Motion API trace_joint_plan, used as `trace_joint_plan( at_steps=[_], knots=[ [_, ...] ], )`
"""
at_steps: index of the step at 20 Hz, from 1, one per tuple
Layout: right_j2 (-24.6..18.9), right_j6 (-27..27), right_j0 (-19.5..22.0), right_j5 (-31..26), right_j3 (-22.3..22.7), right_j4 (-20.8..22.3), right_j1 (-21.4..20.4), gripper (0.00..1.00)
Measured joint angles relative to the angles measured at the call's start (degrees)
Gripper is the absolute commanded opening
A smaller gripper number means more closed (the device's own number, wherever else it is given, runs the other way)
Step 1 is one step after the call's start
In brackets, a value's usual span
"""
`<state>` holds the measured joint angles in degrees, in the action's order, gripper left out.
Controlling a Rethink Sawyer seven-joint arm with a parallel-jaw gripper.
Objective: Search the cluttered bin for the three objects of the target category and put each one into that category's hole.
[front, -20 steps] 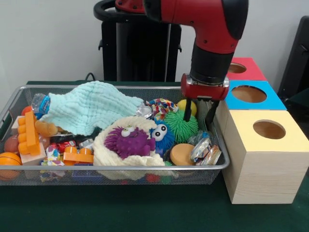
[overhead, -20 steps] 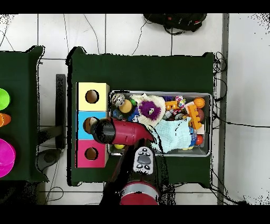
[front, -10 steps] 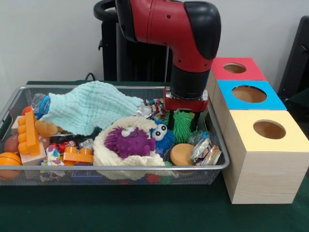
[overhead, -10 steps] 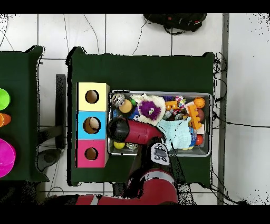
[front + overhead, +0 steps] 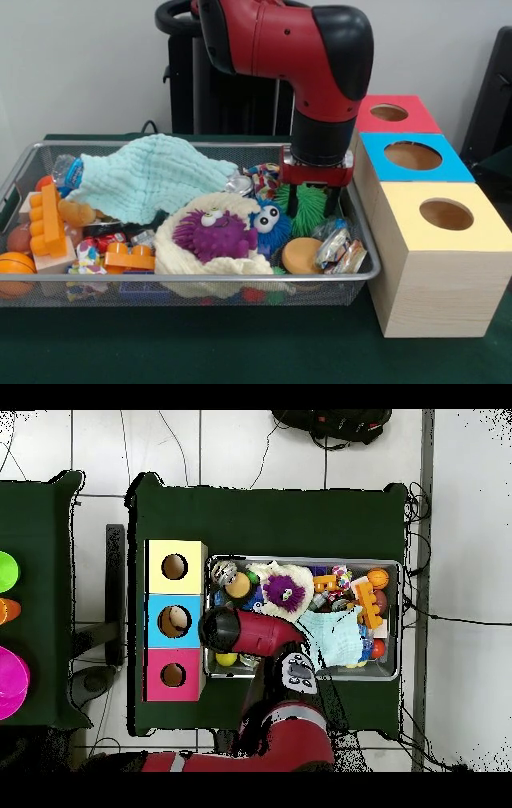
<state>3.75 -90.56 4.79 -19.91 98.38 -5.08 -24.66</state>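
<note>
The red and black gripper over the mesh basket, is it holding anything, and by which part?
Cannot be told. The gripper straddles the green spiky rubber ball in the silver wire mesh basket, one finger on each side, but no lift or squeeze shows.

No legible text, labels, brands or numbers; wrapper prints too blurred to read.

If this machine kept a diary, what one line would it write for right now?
arm: over silver wire mesh bin | jaws: astride green spiky rubber ball, grip unconfirmed | blue-topped wooden box: something in hole | stage: reaching
</note>
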Motion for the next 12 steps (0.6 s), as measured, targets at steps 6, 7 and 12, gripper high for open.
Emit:
trace_joint_plan(
  at_steps=[6, 7, 12],
  knots=[
    [-0.50, 0.00, 0.01, 0.00, 0.00, 0.00, 0.00, 1.00],
    [-0.60, 0.00, 0.01, 0.00, 0.00, 0.00, 0.00, 1.00],
    [-0.76, 0.00, 0.02, 0.00, -0.24, 0.01, 0.07, 1.00]
  ],
)
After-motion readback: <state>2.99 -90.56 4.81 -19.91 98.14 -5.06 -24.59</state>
